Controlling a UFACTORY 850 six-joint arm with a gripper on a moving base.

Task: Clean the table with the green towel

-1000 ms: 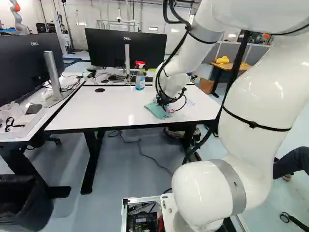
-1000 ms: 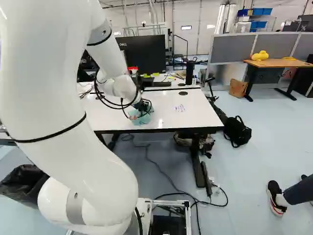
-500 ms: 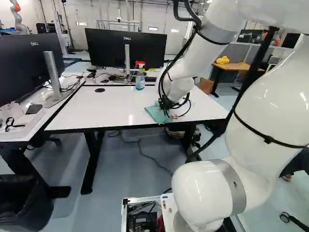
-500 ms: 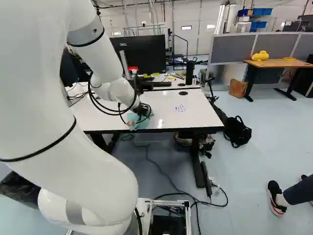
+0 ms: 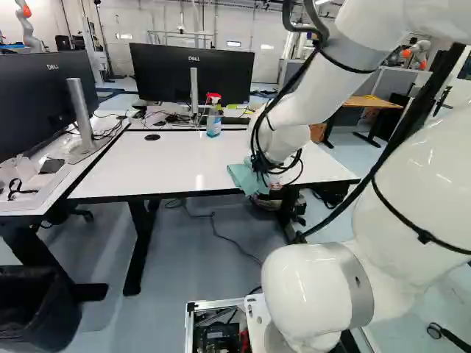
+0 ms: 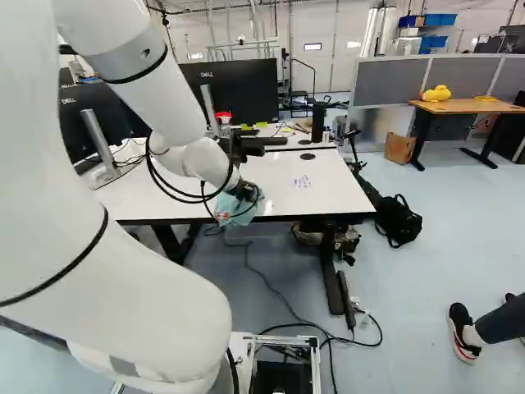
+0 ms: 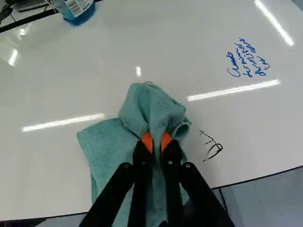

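the gripper (image 5: 263, 176) pinches the green towel (image 7: 106, 146)

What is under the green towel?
The white table runs beneath the towel, and black writing shows beside it. Whether any writing lies underneath cannot be seen, because the towel covers that part.

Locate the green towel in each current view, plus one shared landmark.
Left base view: towel just right of centre, at the table's near edge.
Right base view: left of centre, same edge.
Wrist view: clamped between the gripper's fingers.
Shared landmark: the spray bottle, beyond the towel.
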